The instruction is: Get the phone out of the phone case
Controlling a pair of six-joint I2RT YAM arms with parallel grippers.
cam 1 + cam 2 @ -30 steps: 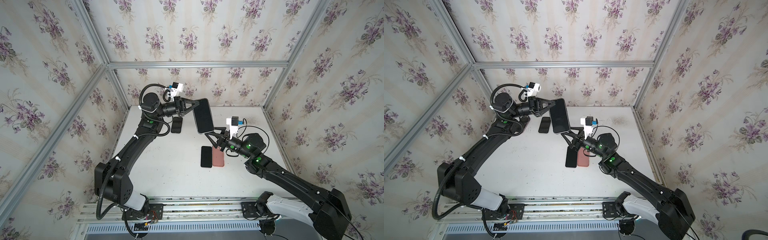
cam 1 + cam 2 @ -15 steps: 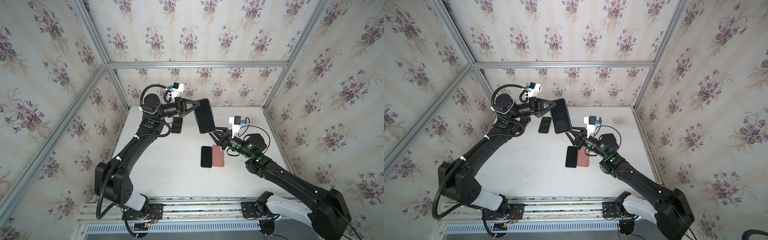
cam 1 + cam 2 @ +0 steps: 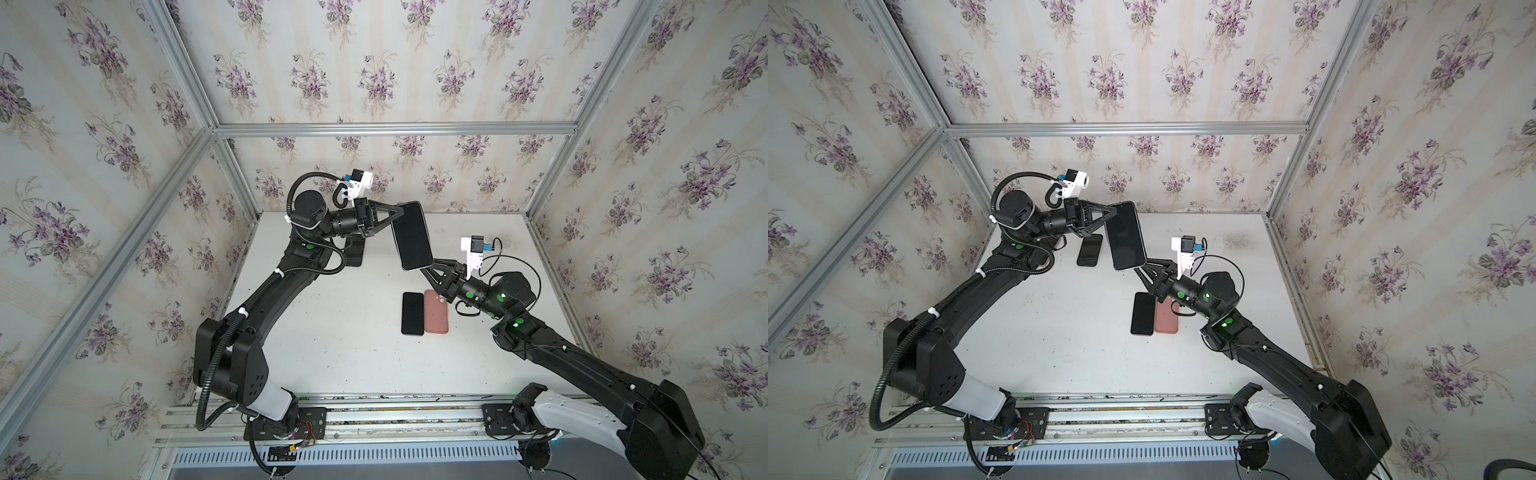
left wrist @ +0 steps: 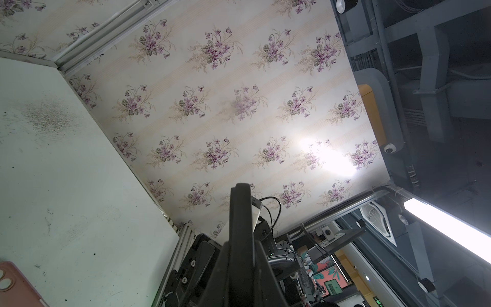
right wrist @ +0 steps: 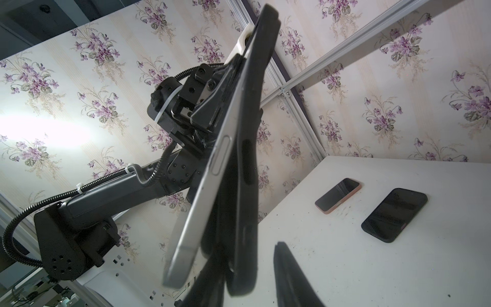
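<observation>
A dark-screened phone (image 3: pixel 411 237) (image 3: pixel 1125 237) in a black phone case hangs tilted above the table in both top views. My left gripper (image 3: pixel 397 212) (image 3: pixel 1111 210) is shut on its upper end; the left wrist view shows the case edge-on between the jaws of that gripper (image 4: pixel 240 252). My right gripper (image 3: pixel 428 268) (image 3: pixel 1140 266) is at the lower end. In the right wrist view the phone's silver edge (image 5: pixel 212 172) has come away from the black case (image 5: pixel 247 186). My right gripper (image 5: pixel 247 255) straddles the case's lower corner, one finger against it, the other finger (image 5: pixel 292 279) apart from it.
On the white table (image 3: pixel 332 353), below my right wrist, lie a black phone (image 3: pixel 412 313) and a pink-cased phone (image 3: pixel 435 311), camera side up. Another dark phone (image 3: pixel 1089 249) lies at the back by the left arm, beside a pink-edged one (image 5: pixel 338 195). Flowered walls enclose the table.
My right gripper has stayed at the held phone's lower end, and its jaws have narrowed. The left gripper has kept its hold with little movement.
</observation>
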